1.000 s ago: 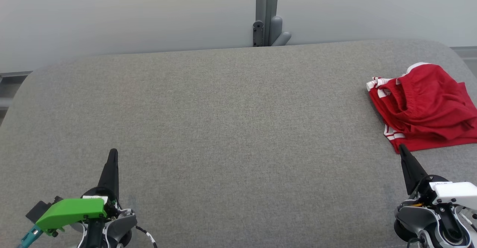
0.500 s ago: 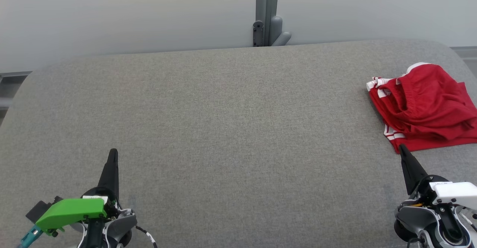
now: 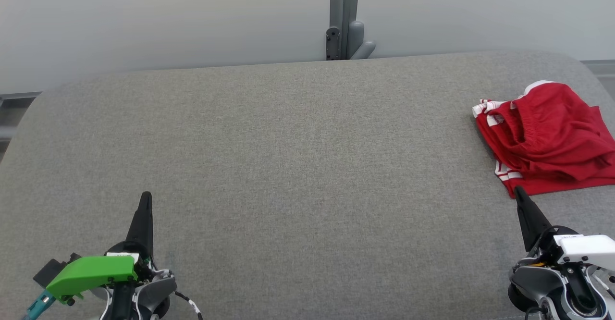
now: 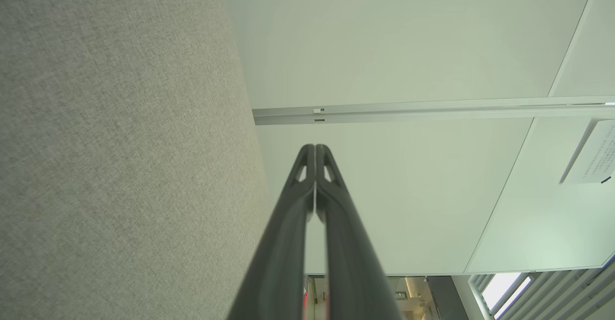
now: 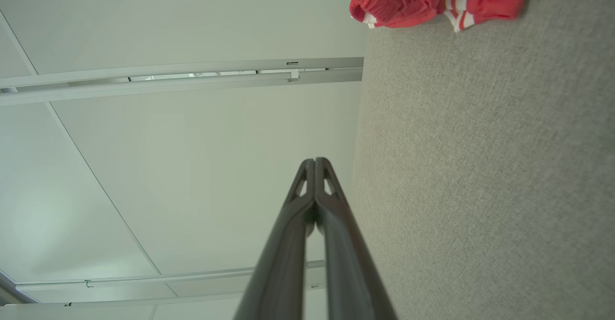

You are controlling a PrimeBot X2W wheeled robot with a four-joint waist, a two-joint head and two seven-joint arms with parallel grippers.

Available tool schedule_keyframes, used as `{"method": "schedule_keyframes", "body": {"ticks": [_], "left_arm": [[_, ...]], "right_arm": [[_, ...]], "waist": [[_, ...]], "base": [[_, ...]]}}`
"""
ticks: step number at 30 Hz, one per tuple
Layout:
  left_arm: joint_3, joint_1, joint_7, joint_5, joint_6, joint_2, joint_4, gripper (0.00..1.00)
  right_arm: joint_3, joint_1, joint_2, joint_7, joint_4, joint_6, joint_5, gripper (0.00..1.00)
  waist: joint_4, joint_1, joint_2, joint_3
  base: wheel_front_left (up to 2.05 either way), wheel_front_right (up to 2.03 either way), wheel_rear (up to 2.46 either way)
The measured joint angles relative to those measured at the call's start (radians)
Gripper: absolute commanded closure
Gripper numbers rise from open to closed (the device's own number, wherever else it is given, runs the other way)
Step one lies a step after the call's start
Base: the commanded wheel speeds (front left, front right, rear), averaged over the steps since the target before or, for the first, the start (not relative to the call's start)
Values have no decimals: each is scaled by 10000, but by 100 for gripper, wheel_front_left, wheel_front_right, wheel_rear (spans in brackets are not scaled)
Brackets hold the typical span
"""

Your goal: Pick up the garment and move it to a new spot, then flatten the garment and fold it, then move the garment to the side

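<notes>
Right hand (image 3: 518,193) near edge-cropped garment (image 3: 547,137)

Red white-striped garment (image 3: 552,142), grey table (image 3: 288,166)

Left tool (image 3: 145,200), two long dark fingers: closed tip to tip, nothing between them, pointing up the head view from lower left, leaning slightly right. Green plastic cover (image 3: 91,271) sits on its wrist. Right tool (image 3: 519,192), same dark fingers: also closed and empty, lower right, leaning left. White housing (image 3: 584,245) on that wrist. Both wrist views: fingers meet at the tips, narrow slit lower down.
</notes>
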Motion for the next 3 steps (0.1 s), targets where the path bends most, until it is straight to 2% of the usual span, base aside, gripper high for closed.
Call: {"method": "schedule_keyframes", "body": {"ticks": [3], "left_arm": [[0, 0, 0, 0, 0, 0, 0, 100]], "right_arm": [[-6, 0, 4, 2, 0, 0, 0, 100]], "waist": [[0, 0, 0, 0]], "base": [[0, 0, 0]]}}
